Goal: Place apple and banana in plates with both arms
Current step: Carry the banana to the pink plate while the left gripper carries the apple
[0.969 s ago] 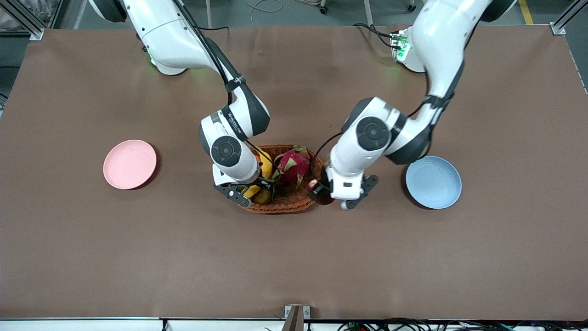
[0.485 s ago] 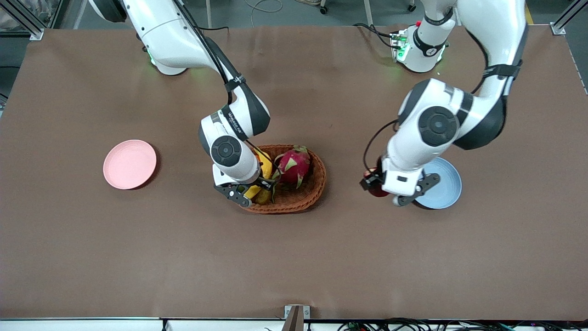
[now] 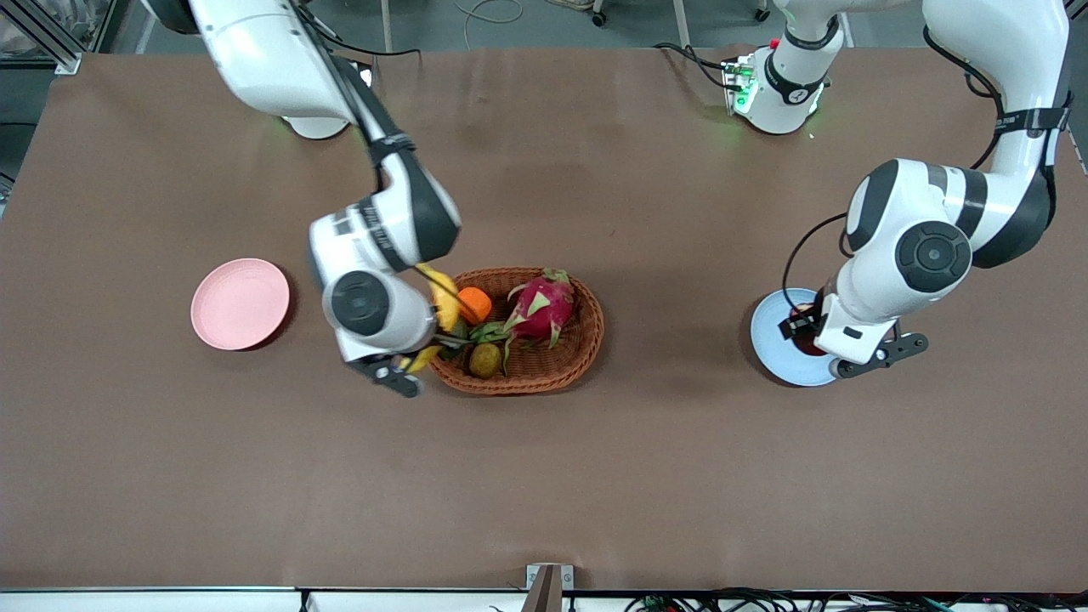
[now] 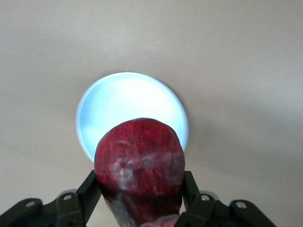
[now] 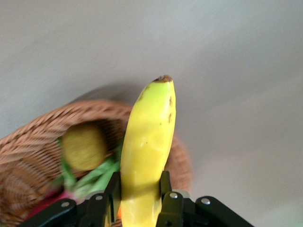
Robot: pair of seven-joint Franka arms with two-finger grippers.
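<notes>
My left gripper is shut on the dark red apple and holds it in the air over the light blue plate. In the left wrist view the apple sits between the fingers, with the blue plate below it. My right gripper is shut on the yellow banana and holds it over the basket's rim at the right arm's end. In the right wrist view the banana sticks out between the fingers. The pink plate lies empty toward the right arm's end.
The oval brown wicker basket stands mid-table between the plates. It holds a pink dragon fruit, an orange and a small green-brown fruit. Both arms hang low over the table.
My left gripper has carried the apple from beside the basket to over the blue plate. My right gripper has lifted the banana and moved toward the pink plate.
</notes>
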